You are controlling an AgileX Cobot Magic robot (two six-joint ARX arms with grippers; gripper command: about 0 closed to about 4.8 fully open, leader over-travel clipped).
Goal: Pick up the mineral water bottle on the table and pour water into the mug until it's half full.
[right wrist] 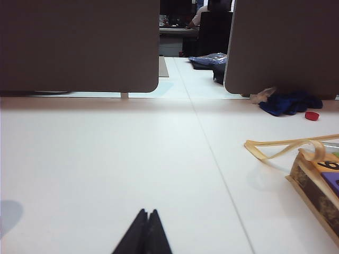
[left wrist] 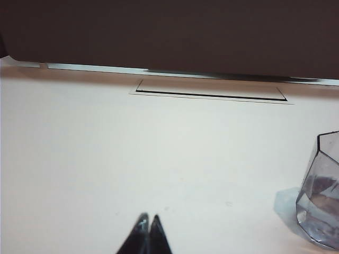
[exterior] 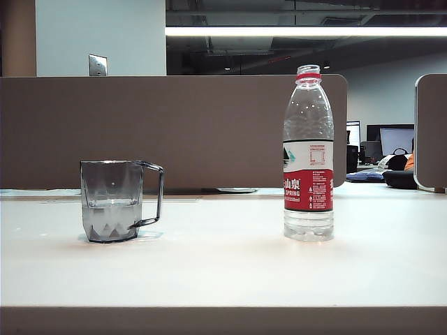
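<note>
Behind my workspace I see a brown partition point(exterior: 174, 132) with a rounded corner. Through the gap beside it sit office monitors point(exterior: 391, 139). On my right camera a paper bag point(right wrist: 318, 180) with tan handles lies flat, and farther back a blue cloth point(right wrist: 288, 102) with a small red cap point(right wrist: 312, 115) just beside it.

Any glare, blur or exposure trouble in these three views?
Exterior view: bright ceiling strip light blows out; mineral water bottle and mug sharp, faint shadows. Left wrist view: soft, table washed pale, shut left pincer a dark silhouette. Right wrist view: shut right pincer equally dark, background desks sharper.
</note>
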